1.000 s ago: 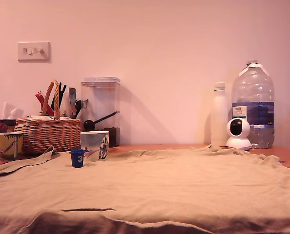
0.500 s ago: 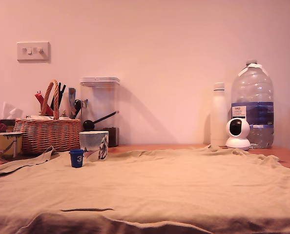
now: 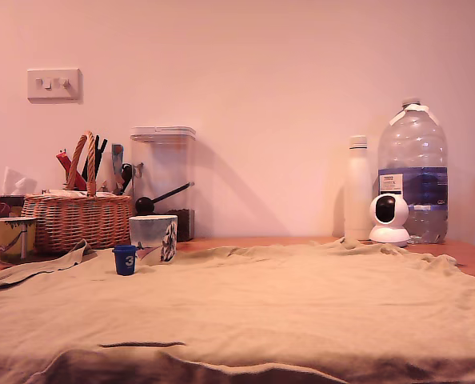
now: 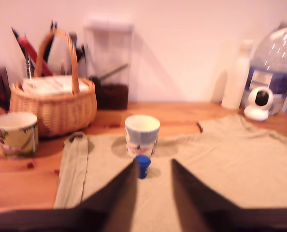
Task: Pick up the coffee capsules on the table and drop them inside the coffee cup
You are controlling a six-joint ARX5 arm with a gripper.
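Observation:
A dark blue coffee capsule [image 3: 125,260] with a white "3" stands on the beige cloth [image 3: 269,304], just in front of the coffee cup [image 3: 154,238], a short whitish cup with a blue and dark print. In the wrist view the capsule [image 4: 142,166] sits close before the cup [image 4: 142,134], and I cannot tell whether they touch. My gripper [image 4: 153,163] is open, its two dark fingers spread apart with nothing between them. The capsule lies well beyond and below the fingertips, nearer one finger. The exterior view does not show the gripper.
A wicker basket [image 3: 77,220] of utensils and a yellow-green mug [image 3: 9,238] stand at the exterior view's left. A clear canister [image 3: 165,180] is behind the cup. A white bottle [image 3: 357,188], a small white camera [image 3: 390,218] and a large water bottle [image 3: 413,172] stand at the right.

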